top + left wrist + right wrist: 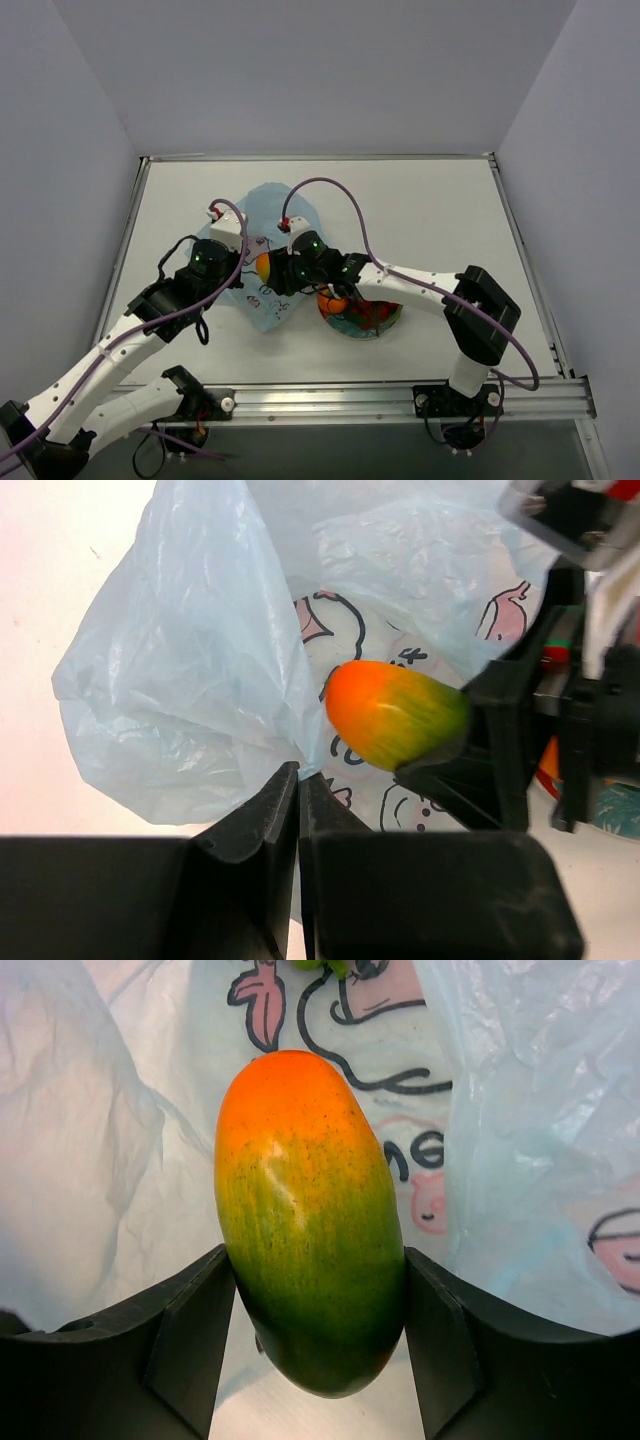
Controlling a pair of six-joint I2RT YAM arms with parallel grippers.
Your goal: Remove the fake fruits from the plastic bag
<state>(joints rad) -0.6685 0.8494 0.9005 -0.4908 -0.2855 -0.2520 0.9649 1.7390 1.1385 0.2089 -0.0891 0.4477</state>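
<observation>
- Two arms rise from the near edge of the table (440,220) and bend in toward its middle, so that their heads sit side by side.
- Closest to the near edge of the loose things is a red plate (388,324) with a teal pattern, just right of centre. An orange round fruit (333,303) lies at its left rim, and small red fruits (372,316) lie next to it on the plate.
- Just beyond the plate and to its left, the right gripper (317,1260) has its jaws about half apart and clamped on the mango (300,1180). Both fingers (190,1340) press flat against the fruit's sides. The green end sits down between them and the orange end sticks out past the tips.
- The mango hangs over the printed part of the plastic bag (190,680), left of the plate. Whether its underside touches the film cannot be told.
- Beside it, toward the left edge, the left gripper (298,780) has its jaws pressed fully together. They pinch a fold of the bag between the tips, close to the mango but not touching it.
- From both grippers the bag spreads toward the far edge. It is crumpled, light blue and see-through, with pink and dark drawings, and it ends well short of that edge.
</observation>
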